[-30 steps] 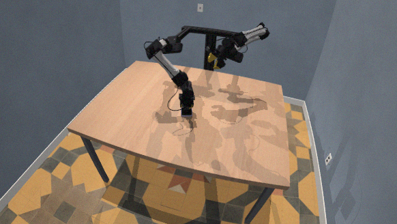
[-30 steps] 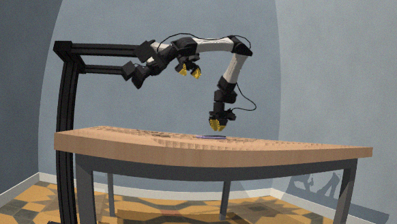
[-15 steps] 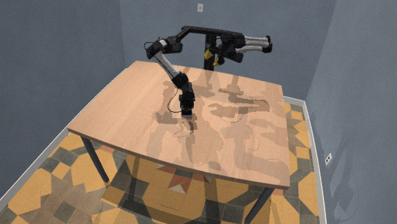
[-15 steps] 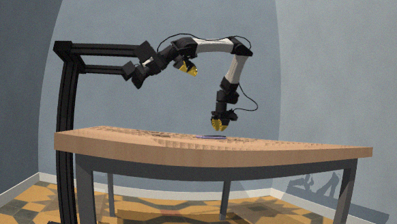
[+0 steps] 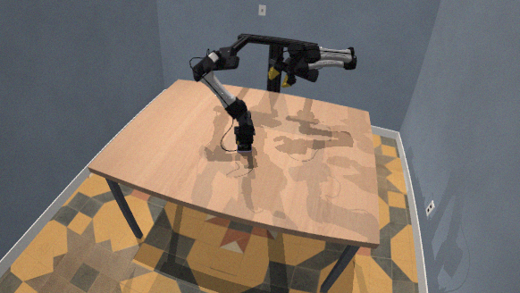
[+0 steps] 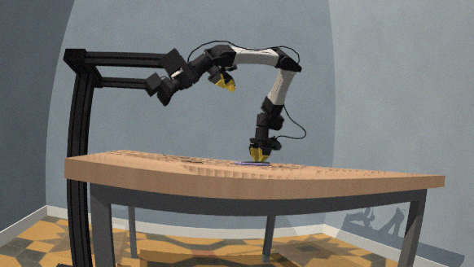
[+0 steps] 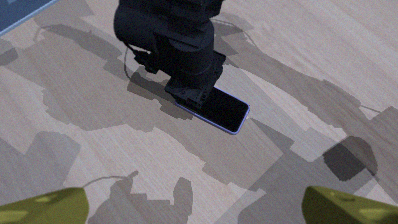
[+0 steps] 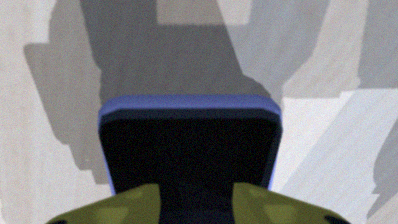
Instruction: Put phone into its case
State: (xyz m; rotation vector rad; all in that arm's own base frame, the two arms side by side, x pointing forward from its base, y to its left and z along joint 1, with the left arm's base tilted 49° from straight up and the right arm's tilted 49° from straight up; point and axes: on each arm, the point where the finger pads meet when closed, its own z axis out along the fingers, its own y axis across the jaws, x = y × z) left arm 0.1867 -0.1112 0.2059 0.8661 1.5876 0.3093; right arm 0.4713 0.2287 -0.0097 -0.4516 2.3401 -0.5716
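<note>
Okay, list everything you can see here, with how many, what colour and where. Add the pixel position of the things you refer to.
Phone [image 7: 226, 112] [image 8: 190, 150]: one, black, over the case; full seating unclear
Case [image 6: 244, 164] [image 7: 215, 125] [image 8: 190, 101]: one, purple-blue, on the table
Table [image 5: 156, 134] [image 6: 244, 185] [image 7: 125, 150] [image 8: 20, 100]: one, wood-brown top, dark legs, mid-room
Walls [image 5: 89, 45] [image 6: 163, 122]: several, blue-grey, around the table
Outlets [image 5: 262, 10] [image 5: 430, 208]: two, whitish, on walls
Baseboard [image 5: 404, 179] [image 6: 24, 221]: white, along walls
Floor [image 5: 201, 263]: one, yellow, grey and red pattern, below
Stand [image 5: 273, 87] [image 6: 79, 122]: one, black, at the table's edge
Arms: two, black and white, on the stand
Left gripper [image 5: 280, 79] [image 6: 229, 85] [image 7: 195, 197]: one, yellow fingers, raised, open
Right gripper [image 5: 244, 144] [image 6: 259, 159] [image 7: 197, 102] [image 8: 196, 190]: one, yellow fingers, partly open at the phone

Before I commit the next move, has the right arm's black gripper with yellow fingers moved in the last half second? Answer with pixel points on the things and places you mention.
Yes, downward: in the exterior view, the right gripper [image 5: 244, 146] [image 6: 260, 160] [image 7: 198, 94] [image 8: 196, 193] now sits closer to the wooden tabletop [image 5: 152, 134] [image 6: 130, 175] [image 7: 125, 160] [image 8: 20, 150].
</note>
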